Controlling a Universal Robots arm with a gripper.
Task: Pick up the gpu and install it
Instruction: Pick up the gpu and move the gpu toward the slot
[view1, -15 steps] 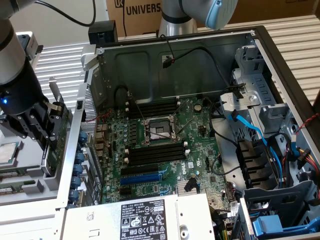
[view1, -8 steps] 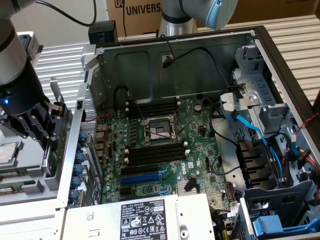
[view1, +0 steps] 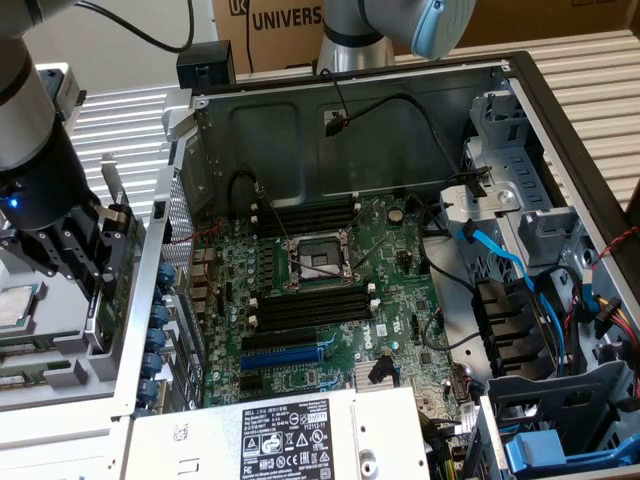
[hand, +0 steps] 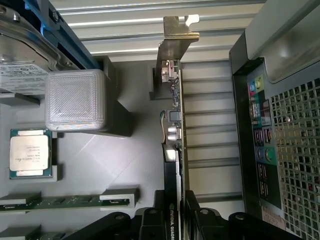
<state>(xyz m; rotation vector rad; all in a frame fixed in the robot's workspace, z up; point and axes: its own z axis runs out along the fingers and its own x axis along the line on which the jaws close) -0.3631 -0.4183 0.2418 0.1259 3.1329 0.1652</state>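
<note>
Gpu (hand: 173, 125), a thin green card with black cooler, sits clamped in my gripper (hand: 174, 215) over the grey plastic tray (hand: 100, 170), its long axis pointing metal bracket (hand: 177, 35) first away from me.

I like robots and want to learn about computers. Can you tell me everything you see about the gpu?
The gpu is a thin circuit card seen edge-on, with a black cooler marked NVIDIA QUADRO on one face, small silvery connectors, and a shiny metal bracket at one end. The gripper clamps its other end between black fingers. It is outside the computer case, beside the back ports, over a grey tray. Nothing else but the tray's holders seems to touch it.
</note>
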